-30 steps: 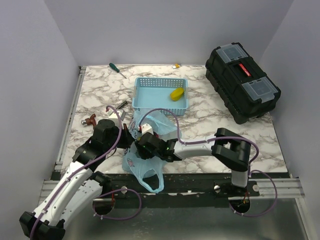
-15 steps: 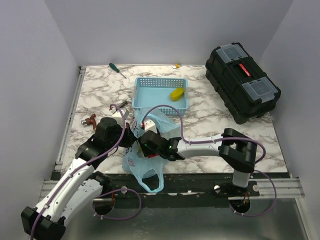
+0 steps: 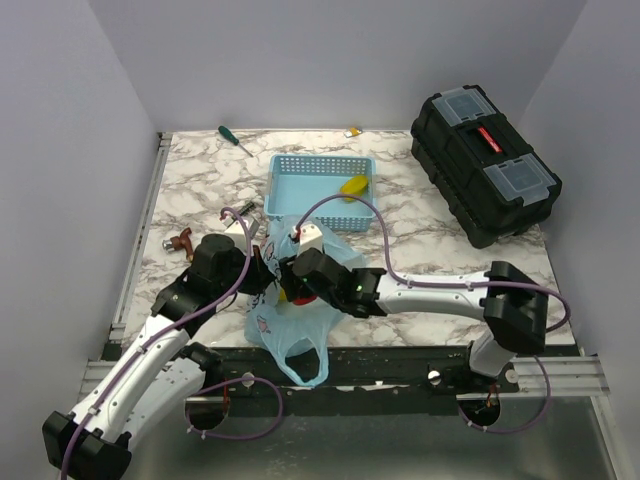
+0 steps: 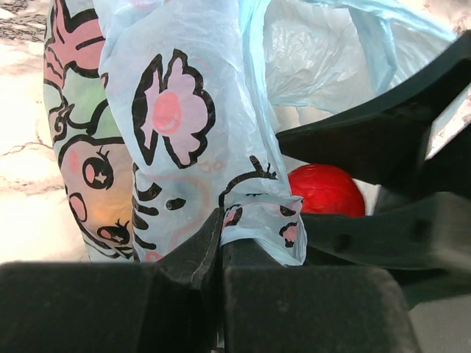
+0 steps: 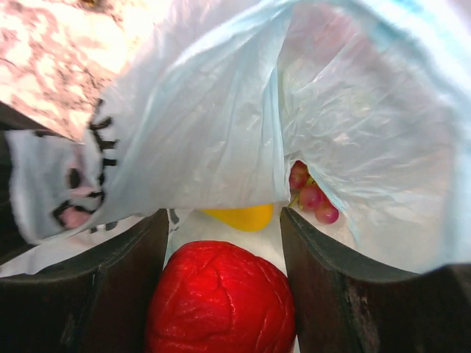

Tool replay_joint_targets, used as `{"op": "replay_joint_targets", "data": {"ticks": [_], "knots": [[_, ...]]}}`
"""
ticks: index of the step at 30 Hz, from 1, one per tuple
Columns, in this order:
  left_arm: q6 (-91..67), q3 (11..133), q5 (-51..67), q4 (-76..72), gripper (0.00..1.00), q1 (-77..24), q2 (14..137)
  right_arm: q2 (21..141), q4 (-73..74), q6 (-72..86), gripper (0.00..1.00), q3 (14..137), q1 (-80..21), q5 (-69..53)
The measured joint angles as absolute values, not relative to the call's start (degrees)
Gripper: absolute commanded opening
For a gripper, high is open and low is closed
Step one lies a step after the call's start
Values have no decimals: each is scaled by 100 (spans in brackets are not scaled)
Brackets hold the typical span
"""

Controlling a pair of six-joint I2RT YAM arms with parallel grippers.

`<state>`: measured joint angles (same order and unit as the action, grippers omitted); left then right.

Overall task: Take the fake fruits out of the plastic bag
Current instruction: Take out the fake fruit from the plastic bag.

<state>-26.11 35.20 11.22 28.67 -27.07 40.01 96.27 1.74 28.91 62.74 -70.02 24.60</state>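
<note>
Grapes (image 5: 310, 193) inside plastic bag (image 5: 213, 125)

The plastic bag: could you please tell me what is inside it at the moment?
At the mouth of the plastic bag sits a red fruit, held by the right gripper; behind it a yellow fruit, with reddish-purple grapes to the right. The crinkled film hides anything deeper.

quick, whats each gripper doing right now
left gripper: shut on a fold of the plastic bag
right gripper: shut on the red fruit
</note>
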Motion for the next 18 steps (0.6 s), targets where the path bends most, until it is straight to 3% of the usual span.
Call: {"op": "replay_joint_targets", "data": {"ticks": [6,18], "knots": [[-2611,3520,1116,2877,0,-2707,3975,8952,311,2993,1,6274,-7002,2458],[-2613,3520,1114,2882,0,-2707,4001,7387,414,3120,1,6274,-7002,2593]]}}
